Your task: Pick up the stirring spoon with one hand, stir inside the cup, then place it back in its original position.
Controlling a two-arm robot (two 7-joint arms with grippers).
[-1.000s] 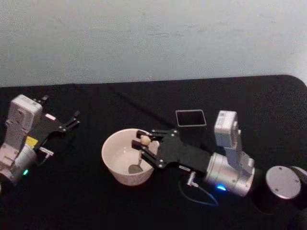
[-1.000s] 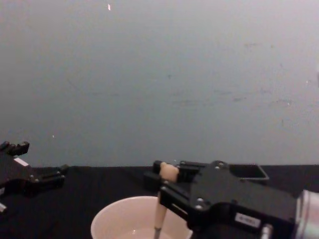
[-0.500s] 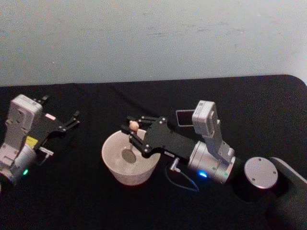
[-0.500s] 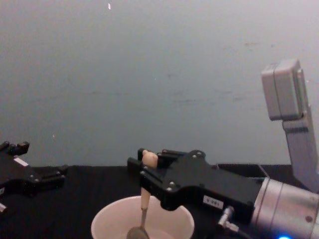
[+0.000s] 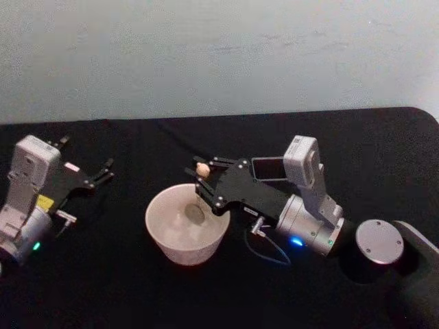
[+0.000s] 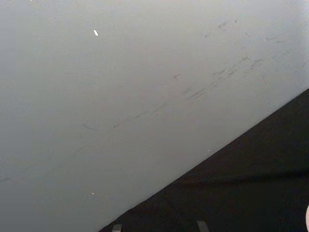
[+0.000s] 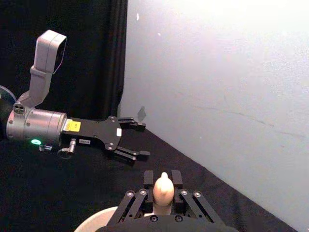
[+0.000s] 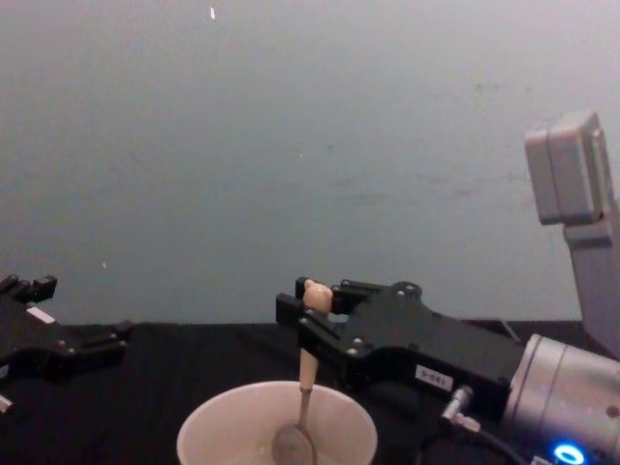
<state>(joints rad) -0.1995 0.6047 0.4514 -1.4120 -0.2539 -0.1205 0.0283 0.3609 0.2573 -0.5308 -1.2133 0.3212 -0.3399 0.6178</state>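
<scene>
The right claw (image 5: 206, 180) pinches the stirring spoon (image 8: 305, 363) just under its bear knob, metal bowl down inside the cup (image 5: 184, 251), so a wide sweep could catch the rim and tip the cup on the counter (image 5: 103, 288); the left claw (image 5: 105, 171) is held splayed, well apart.

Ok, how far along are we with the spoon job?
Done: the small metal-bowled spoon with the cream bear-knob handle is out of the dark grey square holder box and clamped in the right gripper. In hand: its bowl sits inside the wide cream-white round cup, so stirring looks under way. Left: finish and return the spoon to the holder box. The left gripper is parked open above the black table, left side.
</scene>
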